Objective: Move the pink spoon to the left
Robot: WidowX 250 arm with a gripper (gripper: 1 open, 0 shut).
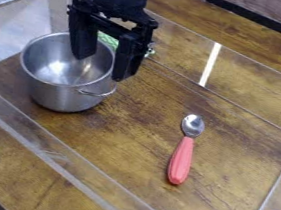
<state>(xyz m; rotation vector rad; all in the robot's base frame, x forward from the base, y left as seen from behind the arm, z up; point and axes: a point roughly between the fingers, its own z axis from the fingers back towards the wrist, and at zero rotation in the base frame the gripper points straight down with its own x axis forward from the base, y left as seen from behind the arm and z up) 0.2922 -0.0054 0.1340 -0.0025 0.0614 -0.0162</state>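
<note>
Steel pot (55,85) blocks below the claw (103,60), wall and rim in the way. Green thing (108,41) obstructs just behind. Open tabletop (140,127) to claw's right in view, up to spoon (183,155); more room beyond.

Low-res, soft img, faint shadows

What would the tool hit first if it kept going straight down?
Probably the steel pot: the tool points down at its open top, though depth is hard to judge from this one view.
</note>
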